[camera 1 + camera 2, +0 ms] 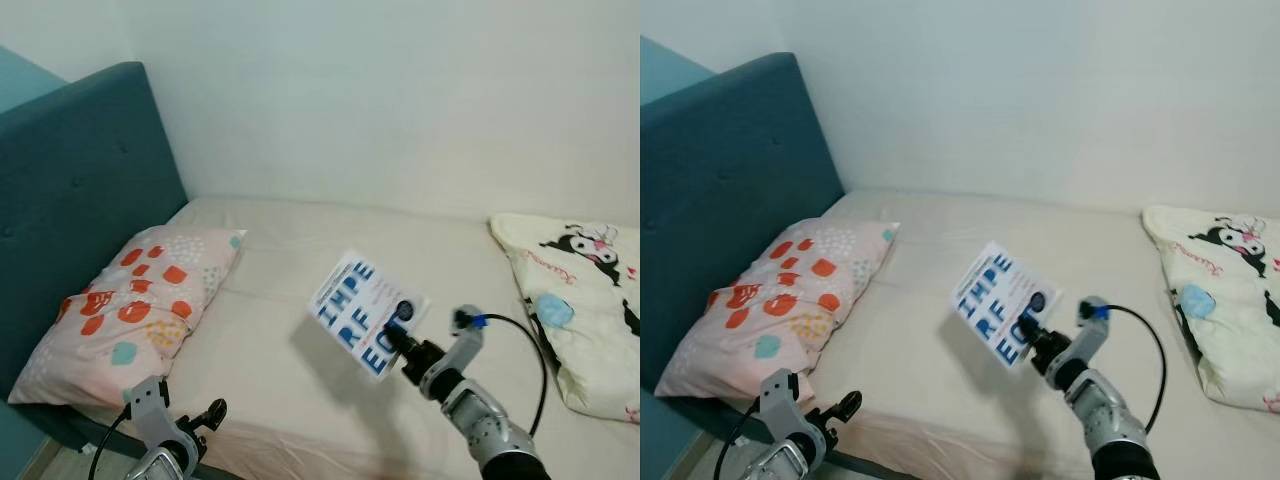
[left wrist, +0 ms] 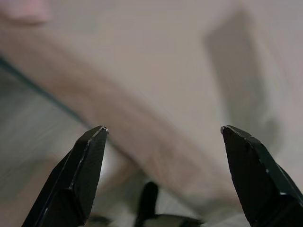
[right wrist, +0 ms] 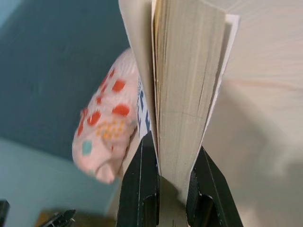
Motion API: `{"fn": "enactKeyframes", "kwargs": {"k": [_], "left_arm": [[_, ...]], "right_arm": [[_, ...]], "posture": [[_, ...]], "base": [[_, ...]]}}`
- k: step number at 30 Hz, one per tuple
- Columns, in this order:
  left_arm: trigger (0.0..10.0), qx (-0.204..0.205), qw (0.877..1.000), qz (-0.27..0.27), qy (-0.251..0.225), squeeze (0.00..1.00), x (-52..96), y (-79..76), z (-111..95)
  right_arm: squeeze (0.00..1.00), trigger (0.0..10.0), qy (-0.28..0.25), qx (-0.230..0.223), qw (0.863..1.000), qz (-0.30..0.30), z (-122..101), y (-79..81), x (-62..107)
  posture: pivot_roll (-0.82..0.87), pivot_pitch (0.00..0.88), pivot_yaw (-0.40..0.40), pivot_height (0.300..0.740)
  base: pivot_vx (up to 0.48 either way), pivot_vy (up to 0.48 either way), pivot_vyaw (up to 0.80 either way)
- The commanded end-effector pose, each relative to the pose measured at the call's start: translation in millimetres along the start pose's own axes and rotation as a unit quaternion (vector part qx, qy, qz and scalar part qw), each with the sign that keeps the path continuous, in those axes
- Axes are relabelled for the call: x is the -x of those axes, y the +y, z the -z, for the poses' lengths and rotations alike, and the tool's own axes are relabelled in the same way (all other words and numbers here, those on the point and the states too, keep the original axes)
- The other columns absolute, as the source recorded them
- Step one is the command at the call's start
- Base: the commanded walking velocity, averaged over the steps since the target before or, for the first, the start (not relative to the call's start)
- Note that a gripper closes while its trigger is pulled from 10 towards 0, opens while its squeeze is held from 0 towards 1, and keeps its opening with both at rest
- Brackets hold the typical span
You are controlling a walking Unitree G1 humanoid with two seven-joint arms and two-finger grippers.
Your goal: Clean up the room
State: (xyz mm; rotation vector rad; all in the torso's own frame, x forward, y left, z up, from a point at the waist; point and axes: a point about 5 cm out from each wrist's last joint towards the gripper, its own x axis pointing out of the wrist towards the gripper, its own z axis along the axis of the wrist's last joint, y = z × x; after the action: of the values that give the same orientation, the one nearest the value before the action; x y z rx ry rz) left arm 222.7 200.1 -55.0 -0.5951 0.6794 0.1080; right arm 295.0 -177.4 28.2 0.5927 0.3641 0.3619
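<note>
My right gripper (image 1: pixel 400 338) is shut on a white book (image 1: pixel 362 311) with large blue letters, holding it tilted in the air above the middle of the beige bed (image 1: pixel 300 250). In the right wrist view the book's page edges (image 3: pixel 184 94) sit clamped between the two black fingers (image 3: pixel 139 184). My left gripper (image 1: pixel 212 412) hangs low at the bed's near edge, open, with nothing between its fingers (image 2: pixel 80 175).
A pillow (image 1: pixel 130 310) with orange and teal spots lies against the teal headboard (image 1: pixel 80 170) on the left. A cream cartoon-print blanket (image 1: pixel 585 300) is bunched at the right. A white wall stands behind the bed.
</note>
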Motion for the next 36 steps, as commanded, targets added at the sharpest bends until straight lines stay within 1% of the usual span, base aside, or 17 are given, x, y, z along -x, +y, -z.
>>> {"fn": "enactKeyframes", "kwargs": {"k": [1,3,4,6,7,8,10,13,16,19,25,29,31,34,35,36], "left_arm": [[10.0,-0.009,0.999,-0.031,0.021,0.0,7.4,16.0,9.6],[10.0,-0.016,0.998,-0.046,0.048,0.0,13.0,22.9,24.1],[10.0,-0.016,0.998,-0.046,0.048,0.0,13.0,22.9,24.1],[10.0,-0.036,0.995,-0.056,0.073,0.0,15.3,24.5,34.1],[10.0,-0.036,0.995,-0.056,0.073,0.0,15.3,24.5,34.1],[10.0,-0.053,0.993,-0.058,0.086,0.0,15.9,24.0,38.6],[10.0,-0.073,0.991,-0.053,0.098,0.0,15.3,21.1,42.6],[10.0,-0.085,0.99,-0.043,0.101,0.0,12.5,15.2,42.7],[10.0,-0.086,0.99,-0.043,0.1,0.0,12.2,14.5,42.5],[10.0,-0.09,0.99,-0.036,0.102,0.0,10.0,10.6,41.3],[10.0,-0.089,0.99,-0.035,0.102,0.0,9.4,10.0,40.5],[10.0,-0.087,0.99,-0.039,0.1,0.0,9.4,10.6,40.1],[10.0,-0.084,0.99,-0.044,0.101,0.0,9.2,10.7,40.0],[10.0,-0.083,0.989,-0.052,0.107,0.0,9.3,11.1,41.3],[10.0,-0.09,0.987,-0.056,0.123,0.0,9.9,11.3,44.7],[10.0,-0.09,0.987,-0.056,0.123,0.0,9.9,11.3,44.7]], "right_arm": [[0.0,10.0,-0.001,0.017,1.0,-0.009,-0.6,4.7,-4.4],[0.0,10.0,0.015,0.03,0.999,-0.016,7.0,8.4,-7.2],[0.0,10.0,0.015,0.03,0.999,-0.016,7.0,8.4,-7.2],[0.0,10.0,0.025,0.042,0.999,-0.017,11.5,10.7,-10.5],[0.0,10.0,0.025,0.042,0.999,-0.017,11.5,10.7,-10.5],[0.0,10.0,0.031,0.053,0.998,-0.017,14.0,11.8,-12.7],[0.0,10.0,0.038,0.068,0.997,-0.015,17.0,12.4,-14.7],[0.0,10.0,0.047,0.078,0.996,-0.007,21.4,10.3,-13.9],[0.0,10.0,0.05,0.08,0.996,-0.006,22.6,10.0,-13.8],[0.0,10.0,0.052,0.083,0.995,-0.002,25.1,9.8,-14.3],[0.0,10.0,0.054,0.085,0.995,0.004,27.5,8.3,-13.8],[0.0,10.0,0.058,0.085,0.995,0.01,31.3,6.3,-12.4],[0.0,10.0,0.07,0.08,0.994,0.024,38.2,2.6,-8.8],[0.0,10.0,0.08,0.076,0.993,0.034,44.8,-0.7,-5.0],[0.0,10.0,0.083,0.074,0.993,0.036,47.0,-1.5,-3.6],[0.0,10.0,0.083,0.074,0.993,0.036,47.0,-1.5,-3.6]], "posture": [[0.05,0.0,-0.011,0.721],[0.05,0.0,-0.014,0.721],[0.05,0.0,-0.014,0.721],[0.05,0.0,-0.011,0.721],[0.05,0.0,-0.011,0.721],[0.05,0.0,-0.01,0.721],[0.05,0.0,-0.01,0.721],[0.05,0.0,-0.009,0.721],[0.05,0.0,-0.009,0.721],[0.05,0.0,-0.003,0.721],[0.05,0.0,0.002,0.721],[0.05,0.0,0.002,0.721],[0.05,0.0,0.002,0.721],[0.05,0.0,0.001,0.721],[0.05,0.0,0.003,0.721],[0.05,0.0,0.003,0.721]], "base": [[0.0,0.0,0.8],[0.0,0.0,0.79],[0.0,0.0,0.79],[0.0,0.0,0.79],[0.0,0.0,0.79],[0.0,0.0,0.78],[0.0,0.0,0.78],[0.0,0.0,0.78],[0.0,0.0,0.78],[0.0,0.0,0.78],[0.0,0.0,0.78],[0.0,0.0,0.77],[0.0,0.0,0.77],[0.0,0.0,0.77],[-0.48,0.0,0.77],[-0.48,0.0,0.77]]}}
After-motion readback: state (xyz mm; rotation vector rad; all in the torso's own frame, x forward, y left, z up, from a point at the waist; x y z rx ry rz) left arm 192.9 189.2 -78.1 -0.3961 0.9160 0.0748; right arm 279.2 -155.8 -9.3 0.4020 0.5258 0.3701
